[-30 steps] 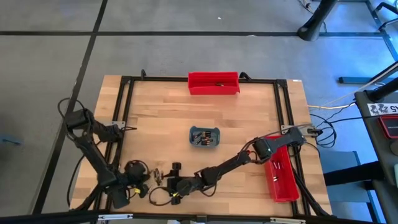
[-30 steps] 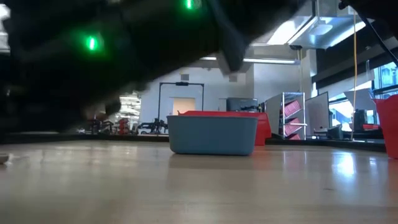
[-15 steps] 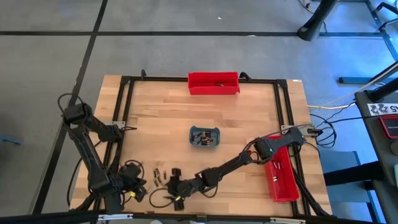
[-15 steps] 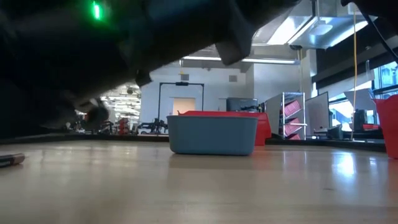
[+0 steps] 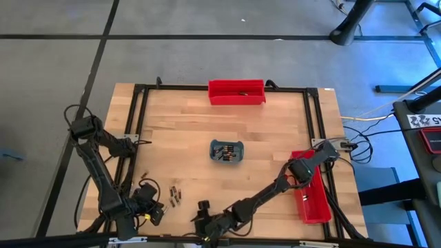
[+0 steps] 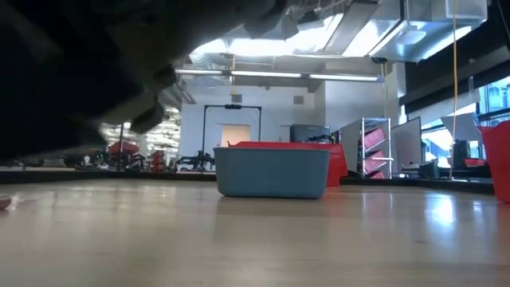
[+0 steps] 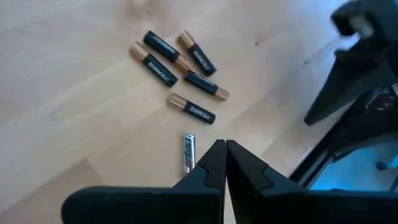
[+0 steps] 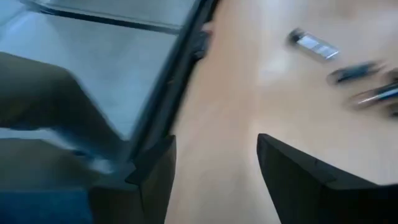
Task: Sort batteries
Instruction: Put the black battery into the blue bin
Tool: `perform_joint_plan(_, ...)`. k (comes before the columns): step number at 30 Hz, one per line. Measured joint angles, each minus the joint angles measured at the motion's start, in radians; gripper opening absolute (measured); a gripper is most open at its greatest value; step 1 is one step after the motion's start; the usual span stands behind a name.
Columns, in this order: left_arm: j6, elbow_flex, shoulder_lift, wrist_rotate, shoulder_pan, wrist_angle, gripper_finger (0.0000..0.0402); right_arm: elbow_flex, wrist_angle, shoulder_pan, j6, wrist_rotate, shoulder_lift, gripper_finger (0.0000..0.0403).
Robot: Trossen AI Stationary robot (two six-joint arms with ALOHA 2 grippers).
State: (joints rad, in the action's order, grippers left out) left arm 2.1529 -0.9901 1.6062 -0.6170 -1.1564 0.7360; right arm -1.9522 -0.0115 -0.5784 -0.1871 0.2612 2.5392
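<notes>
The left gripper point(image 7: 225, 149) sits near the table's front-left corner with its fingers pressed together, pinching nothing. Just ahead of it on the bare wood lie loose batteries point(image 7: 177, 68): 5 black-and-copper ones in a cluster, plus 1 silvery battery point(image 7: 188, 152) nearest the fingertips, apart from them. The right gripper point(image 8: 214, 162) hangs at the table's front edge, jaws partly open and empty, touching nothing. More batteries lie in the small grey-blue tray point(image 5: 227, 151) at the table's middle.
</notes>
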Motion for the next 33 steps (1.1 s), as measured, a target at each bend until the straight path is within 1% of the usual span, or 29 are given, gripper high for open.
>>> perform_joint_plan(3, -0.007, 0.0, 0.0, 0.0, 0.0, 0.016, 0.0001, 0.0, -0.019, 0.012, 0.067, 0.108, -0.019, 0.0225)
perform_joint_plan(5, -0.007, 0.007, 0.0, -0.002, 0.002, 0.018, 0.0001, 0.0, -0.02, 0.045, 0.086, 0.134, -0.029, 0.0224)
perform_joint_plan(7, -0.004, 0.022, 0.003, -0.008, 0.006, 0.021, 0.0001, 0.0, 0.009, 0.097, 0.078, 0.122, -0.03, 0.0224)
perform_joint_plan(11, -0.006, 0.049, 0.034, -0.018, 0.014, 0.027, 0.0001, 0.0, 0.022, 0.186, -0.05, 0.038, -0.013, 0.0225)
perform_joint_plan(14, -0.005, 0.056, 0.07, -0.018, 0.023, 0.043, 0.0001, 0.0, 0.058, 0.227, -0.119, -0.03, 0.024, 0.0225)
perform_joint_plan(16, -0.002, 0.066, 0.09, -0.018, 0.03, 0.039, 0.0001, 0.001, 0.109, 0.246, -0.137, -0.072, 0.046, 0.0225)
perform_joint_plan(18, 0.01, 0.068, 0.112, -0.018, 0.037, 0.043, 0.0001, 0.001, 0.15, 0.251, -0.148, -0.072, 0.06, 0.0225)
perform_joint_plan(22, 0.023, 0.068, 0.149, -0.018, 0.053, 0.044, 0.0001, 0.0, 0.162, 0.251, -0.146, 0.004, 0.076, 0.0225)
perform_joint_plan(25, 0.024, 0.068, 0.172, -0.018, 0.067, 0.025, 0.0001, -0.001, 0.17, 0.251, -0.145, 0.0, 0.083, 0.0225)
perform_joint_plan(28, 0.012, 0.068, 0.194, -0.019, 0.081, -0.003, 0.0001, -0.001, 0.179, 0.252, -0.085, -0.017, 0.086, 0.0225)
perform_joint_plan(33, -0.013, 0.066, 0.219, -0.034, 0.089, -0.019, 0.0001, -0.001, 0.185, 0.255, 0.13, -0.051, 0.087, 0.0225)
